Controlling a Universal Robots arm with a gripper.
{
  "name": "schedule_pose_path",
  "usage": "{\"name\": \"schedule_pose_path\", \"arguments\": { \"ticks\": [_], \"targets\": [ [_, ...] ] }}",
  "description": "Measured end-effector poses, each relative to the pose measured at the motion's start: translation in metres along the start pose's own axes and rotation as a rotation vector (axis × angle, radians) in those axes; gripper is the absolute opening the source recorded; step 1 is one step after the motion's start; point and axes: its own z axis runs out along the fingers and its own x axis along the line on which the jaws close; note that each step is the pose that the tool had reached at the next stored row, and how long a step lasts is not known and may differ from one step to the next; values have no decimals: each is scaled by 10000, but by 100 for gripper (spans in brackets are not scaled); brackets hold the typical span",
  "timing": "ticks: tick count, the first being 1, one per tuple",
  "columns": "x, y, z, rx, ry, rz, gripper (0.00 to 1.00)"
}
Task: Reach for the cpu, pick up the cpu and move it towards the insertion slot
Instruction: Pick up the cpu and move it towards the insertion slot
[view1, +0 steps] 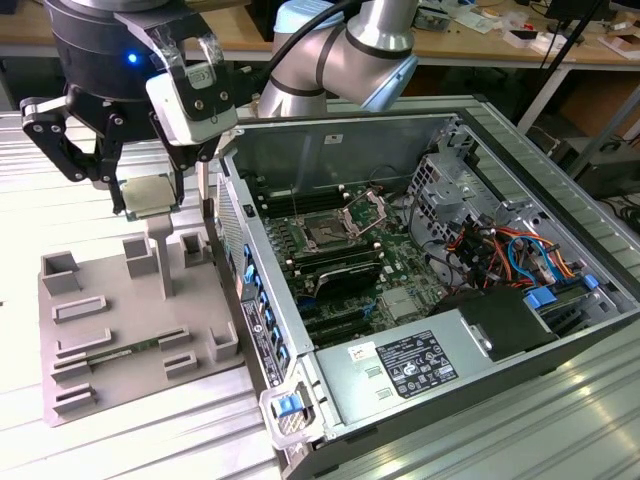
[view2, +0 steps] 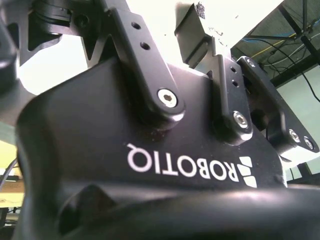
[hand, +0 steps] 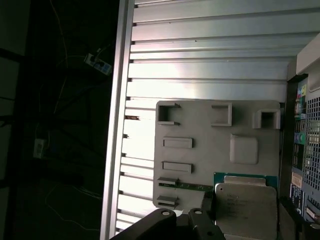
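Keeping the cpu (view1: 150, 197) level and clear of the case wall looks the chief requirement: at the exterior view's left the gripper (view1: 146, 182) points downward, closed on its edges, above the grey tray (view1: 110, 330); the insertion slot (view1: 325, 236) sits well apart rightward, inside the computer case (view1: 560, 230).

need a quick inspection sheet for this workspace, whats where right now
surface: ribbed metal table carrying a grey fixture plate and an open computer case
job's things: cpu held clear above the plate's grey post; insertion slot inside the case, its metal frame hinged open
clutter: green memory board lying in a plate holder
end effector: shut on the cpu, over the plate
cables: orange and blue cables inside the case
surroundings: cluttered workbench behind
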Motion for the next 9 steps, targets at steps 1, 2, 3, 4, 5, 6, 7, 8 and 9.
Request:
{"name": "schedule_pose_path", "arguments": {
  "ticks": [1, 2, 3, 4, 5, 6, 7, 8, 9],
  "targets": [
    [-3, 0, 1, -1, -1, 0, 55],
    [-6, -1, 1, 0, -1, 0, 55],
    [-10, -1, 1, -1, -1, 0, 55],
    [-12, -1, 1, 0, 0, 0, 55],
    [-15, -1, 1, 0, 0, 0, 55],
    [-18, -2, 1, 0, 0, -1, 55],
    [-20, -2, 1, 0, 0, 0, 55],
    [-25, -3, 2, -1, -1, 0, 55],
    [-27, -3, 2, -1, -1, 0, 55]
  ]
}}
